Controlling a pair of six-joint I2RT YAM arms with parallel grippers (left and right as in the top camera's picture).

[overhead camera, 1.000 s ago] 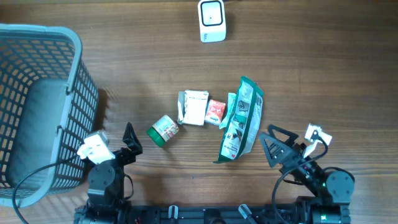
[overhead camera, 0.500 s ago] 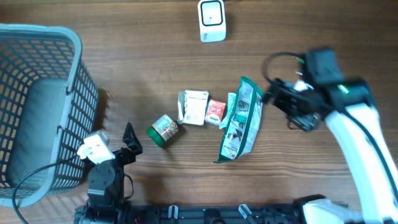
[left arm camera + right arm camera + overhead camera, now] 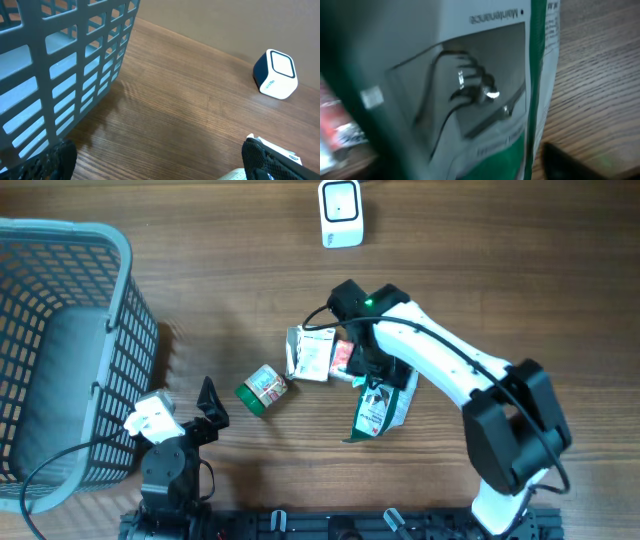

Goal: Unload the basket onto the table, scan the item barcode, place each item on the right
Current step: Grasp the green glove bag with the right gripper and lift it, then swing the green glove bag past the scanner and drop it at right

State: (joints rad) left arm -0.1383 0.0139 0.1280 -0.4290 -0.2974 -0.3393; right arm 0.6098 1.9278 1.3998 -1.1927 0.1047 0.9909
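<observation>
The green-and-white foil pouch lies flat mid-desk. You're at the pick-up: right fingers sit over its middle, grip unclear; left fingers spread wide, idle. Next, lift it toward the white cube scanner.

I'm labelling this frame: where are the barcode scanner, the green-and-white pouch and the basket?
barcode scanner [image 3: 341, 210], overhead view, its white top face.
green-and-white pouch [image 3: 383, 408], overhead view, its lower half below the arm.
basket [image 3: 125, 350], overhead view, its right mesh wall.
</observation>
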